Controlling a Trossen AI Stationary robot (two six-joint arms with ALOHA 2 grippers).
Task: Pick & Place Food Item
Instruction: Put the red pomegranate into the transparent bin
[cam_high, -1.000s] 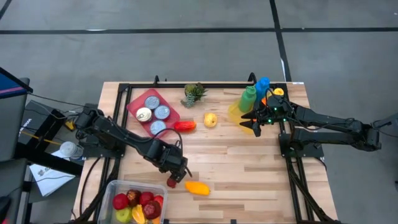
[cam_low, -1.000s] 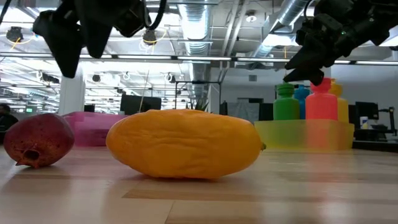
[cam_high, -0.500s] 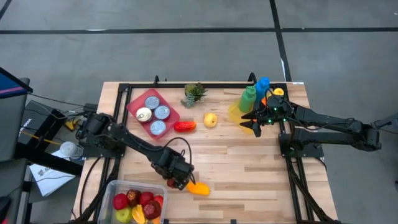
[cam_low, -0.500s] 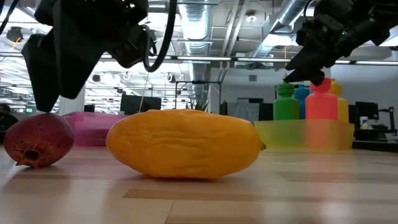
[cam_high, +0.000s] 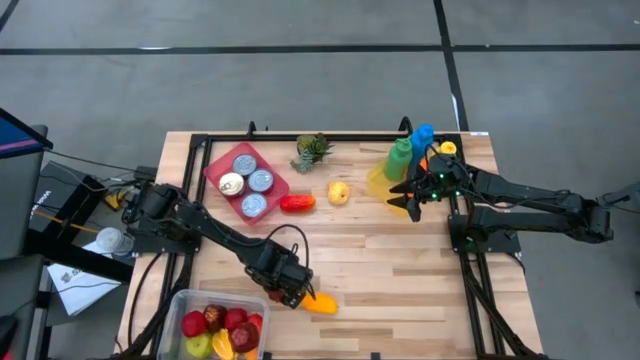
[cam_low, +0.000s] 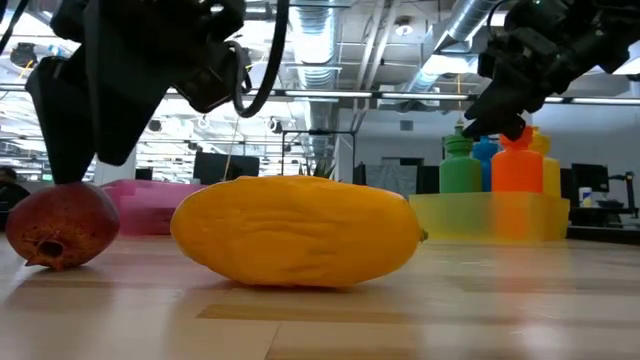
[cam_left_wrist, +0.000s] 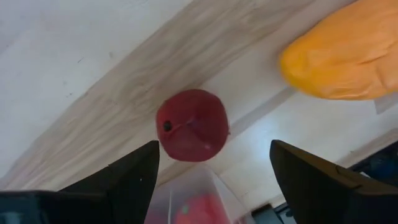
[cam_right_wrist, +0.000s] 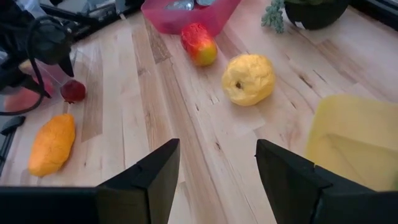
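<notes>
Both arms matte black, segmented, chunky joints. Left arm: black cable looping beside the wrist. Right arm: small green lights at the wrist. Fingers dark, flat, wedge-shaped

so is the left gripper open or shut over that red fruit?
Open. The left gripper's fingers stand apart, the red fruit between and beyond them, ungripped.
</notes>
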